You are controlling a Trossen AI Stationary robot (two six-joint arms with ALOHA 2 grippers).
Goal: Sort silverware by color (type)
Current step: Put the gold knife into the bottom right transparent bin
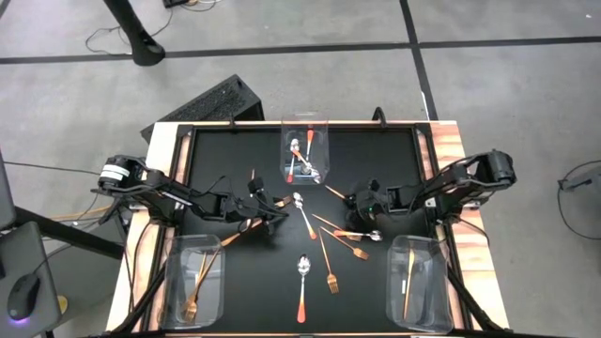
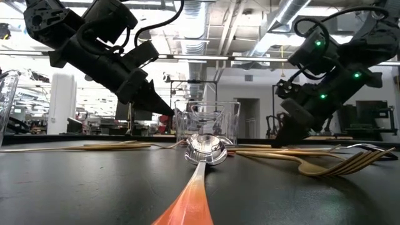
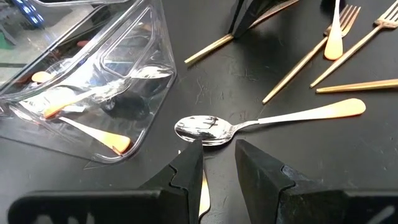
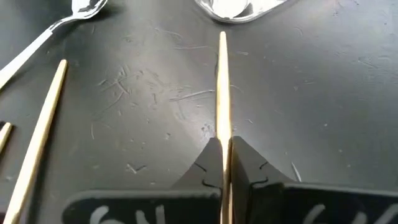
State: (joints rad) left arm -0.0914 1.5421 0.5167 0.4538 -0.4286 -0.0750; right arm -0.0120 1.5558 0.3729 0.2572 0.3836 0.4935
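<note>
Silverware: spoons (image 1: 302, 161) in far bin (image 1: 304, 131); right pincer (image 4: 224, 163) clamps gold stick (image 4: 222, 93); left pincer (image 3: 217, 171) agape, seemingly empty.

Even overhead light in our high view, soft shadows on the black mat (image 1: 244, 272). In the low view we see bright ceiling lamps (image 2: 294, 9) behind dark silhouetted arms; the near spoon handle (image 2: 190, 200) is blurred. Glare on the clear bin (image 3: 93, 74) and spoon bowl (image 3: 202, 129). Wrist views are sharp.
</note>
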